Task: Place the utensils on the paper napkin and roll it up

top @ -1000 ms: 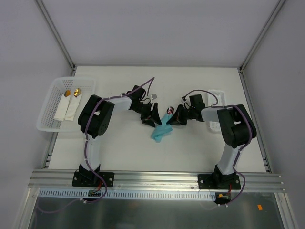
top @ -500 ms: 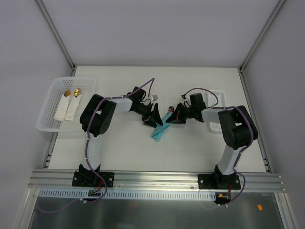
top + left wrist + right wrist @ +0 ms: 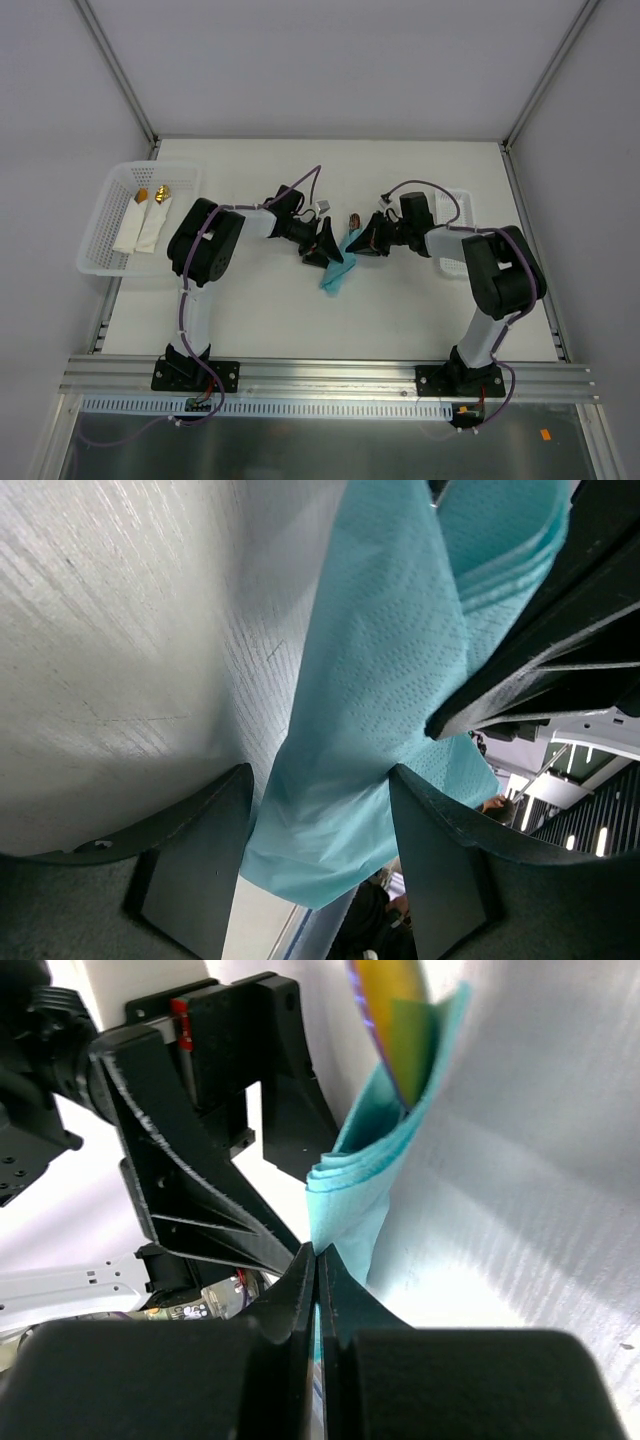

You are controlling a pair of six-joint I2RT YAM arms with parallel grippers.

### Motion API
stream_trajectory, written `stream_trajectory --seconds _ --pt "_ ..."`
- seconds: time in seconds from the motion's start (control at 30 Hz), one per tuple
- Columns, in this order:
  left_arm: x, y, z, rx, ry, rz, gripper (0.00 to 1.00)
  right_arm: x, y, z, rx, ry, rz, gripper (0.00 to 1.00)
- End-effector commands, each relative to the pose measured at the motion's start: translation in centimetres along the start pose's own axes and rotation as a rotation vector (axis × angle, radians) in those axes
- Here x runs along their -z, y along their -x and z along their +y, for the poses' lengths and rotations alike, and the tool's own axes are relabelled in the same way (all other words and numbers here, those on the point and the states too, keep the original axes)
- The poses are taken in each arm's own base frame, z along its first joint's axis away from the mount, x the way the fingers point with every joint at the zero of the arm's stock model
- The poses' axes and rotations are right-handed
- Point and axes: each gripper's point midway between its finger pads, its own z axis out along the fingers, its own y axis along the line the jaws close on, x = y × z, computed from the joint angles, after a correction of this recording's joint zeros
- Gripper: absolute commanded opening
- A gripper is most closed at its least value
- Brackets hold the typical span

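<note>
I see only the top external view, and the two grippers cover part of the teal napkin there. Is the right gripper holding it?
Observer: Yes. The right gripper is shut on an edge of the napkin.
Operator: And the left one?
Observer: The left gripper has its fingers apart, with the napkin between them. I cannot tell if they press it.
Operator: Is anything inside?
Observer: The shiny head of one utensil sticks out of the napkin's folds.

The teal paper napkin (image 3: 336, 268) is bunched into a loose, layered strip with a dimpled surface. It lies slantwise near the table's middle. One utensil (image 3: 354, 221) shows at its far end — a shiny gold-to-purple head poking from the folds.
</note>
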Motion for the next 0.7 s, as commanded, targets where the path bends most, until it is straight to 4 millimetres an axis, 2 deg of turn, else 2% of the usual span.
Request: stream_trajectory --seconds 0.0,0.23,0.37,0.4,0.67 --pt "-0.1 0.4 1.6 0.02 0.023 -0.027 0.58 1.0 0.5 3.8 0.079 0.102 -0.021 0.0" --pt "0.2 0.5 0.8 0.034 -0.064 -0.049 0.59 1.0 0.6 4.4 0.084 0.117 -0.024 0.0" --pt "0.9 0.4 -1.3 0.05 -0.206 -0.055 0.59 1.0 0.6 4.7 0.082 0.126 -0.021 0.0" --pt "1.0 0.9 -1.9 -0.007 -0.241 -0.075 0.59 1.0 0.6 4.7 0.083 0.128 -0.017 0.0" --pt "0.9 1.1 -2.7 0.025 -0.332 -0.079 0.62 1.0 0.7 5.7 0.087 0.157 -0.018 0.0"
